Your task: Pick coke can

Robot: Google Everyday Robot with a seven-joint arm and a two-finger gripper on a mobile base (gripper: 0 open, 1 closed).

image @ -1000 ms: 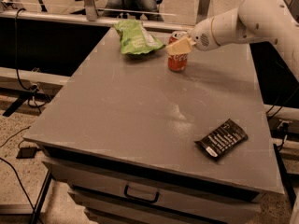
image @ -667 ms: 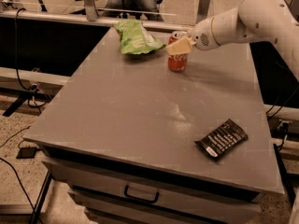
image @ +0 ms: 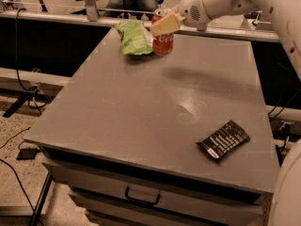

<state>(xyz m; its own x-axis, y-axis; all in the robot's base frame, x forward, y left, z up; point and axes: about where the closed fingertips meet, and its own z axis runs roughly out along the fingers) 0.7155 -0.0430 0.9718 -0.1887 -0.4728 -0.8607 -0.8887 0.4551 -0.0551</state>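
Gripper [image: 161, 24] at far edge of table [image: 117, 117], pinching the coke can [image: 163, 44] near its silver top: one cream, wedge-shaped finger [image: 165, 24] lies across the can's front, and the smooth white arm [image: 221, 1] reaches in from upper right. Can is a small red cylinder with white script, upright, seemingly raised off the surface, with a soft dark shadow on the tabletop nearer the camera. Crinkled green chip bag [image: 133, 37] just left of the can; table top flat, matte grey, faintly scuffed; flat black wrapper [image: 223, 140] with white print well apart, near the front right corner.
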